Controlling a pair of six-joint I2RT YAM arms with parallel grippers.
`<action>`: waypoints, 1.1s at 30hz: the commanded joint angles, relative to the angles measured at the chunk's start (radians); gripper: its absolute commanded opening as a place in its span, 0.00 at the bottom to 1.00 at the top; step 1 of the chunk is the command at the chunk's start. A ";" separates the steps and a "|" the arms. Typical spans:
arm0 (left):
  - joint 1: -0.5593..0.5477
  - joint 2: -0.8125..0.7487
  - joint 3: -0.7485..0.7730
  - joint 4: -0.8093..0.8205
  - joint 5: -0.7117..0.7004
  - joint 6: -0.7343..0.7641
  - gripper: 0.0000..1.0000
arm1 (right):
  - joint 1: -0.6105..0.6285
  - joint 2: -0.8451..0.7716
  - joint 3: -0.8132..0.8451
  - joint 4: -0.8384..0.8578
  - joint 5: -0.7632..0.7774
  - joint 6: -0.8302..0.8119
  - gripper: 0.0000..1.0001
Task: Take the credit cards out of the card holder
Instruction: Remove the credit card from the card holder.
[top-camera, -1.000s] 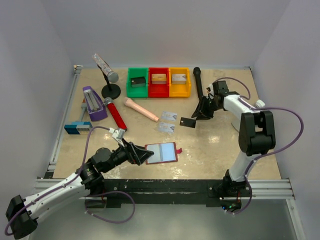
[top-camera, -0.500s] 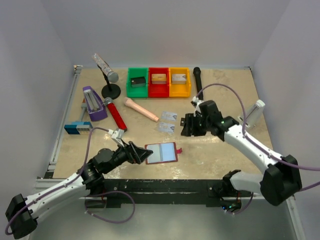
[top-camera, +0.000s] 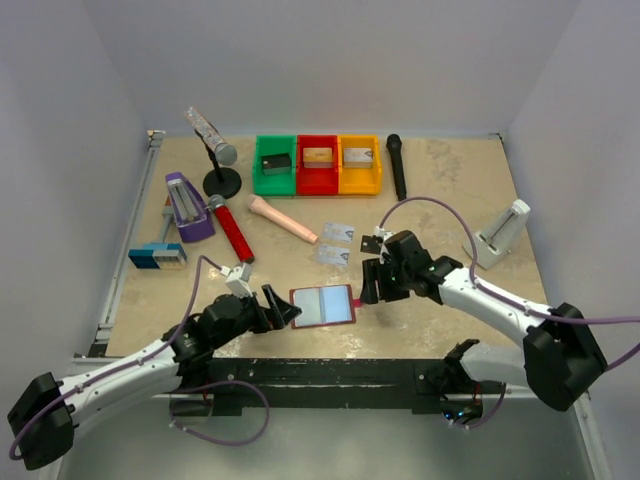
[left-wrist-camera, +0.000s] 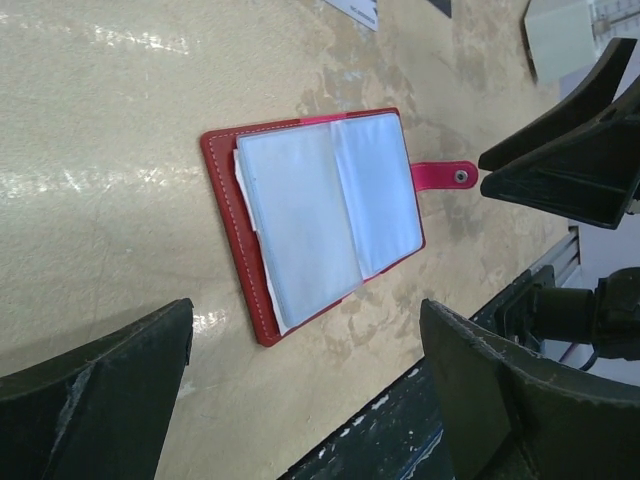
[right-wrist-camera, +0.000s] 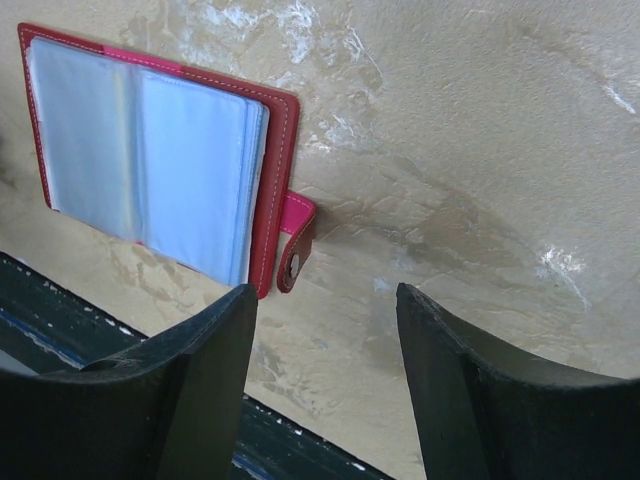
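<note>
Two arms reach inward over the beige table (top-camera: 440, 310), one on each side of the card holder (top-camera: 323, 306). The left gripper (top-camera: 283, 310) sits just beside the holder's left edge, its fingers spread wide with nothing between them. The right gripper (top-camera: 368, 283) sits near the holder's right edge, just beyond the red tab (left-wrist-camera: 445, 176). Its fingers are parted and empty. The card holder lies flat and open near the front edge of the table, between the two grippers, with its pale clear pockets facing up. Whether any pocket contains a card cannot be told. Two credit cards (top-camera: 338, 232) lie flat on the table beyond the holder, close together and apart from it.
</note>
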 joint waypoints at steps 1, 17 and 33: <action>0.003 -0.002 0.077 -0.092 -0.039 -0.025 1.00 | 0.009 0.033 0.027 0.082 -0.004 0.028 0.63; 0.000 0.222 0.168 0.054 0.065 0.038 0.76 | 0.026 0.124 0.015 0.108 -0.039 0.063 0.01; -0.001 0.359 0.215 0.071 0.033 0.056 0.73 | 0.041 0.109 -0.052 0.151 -0.062 0.104 0.00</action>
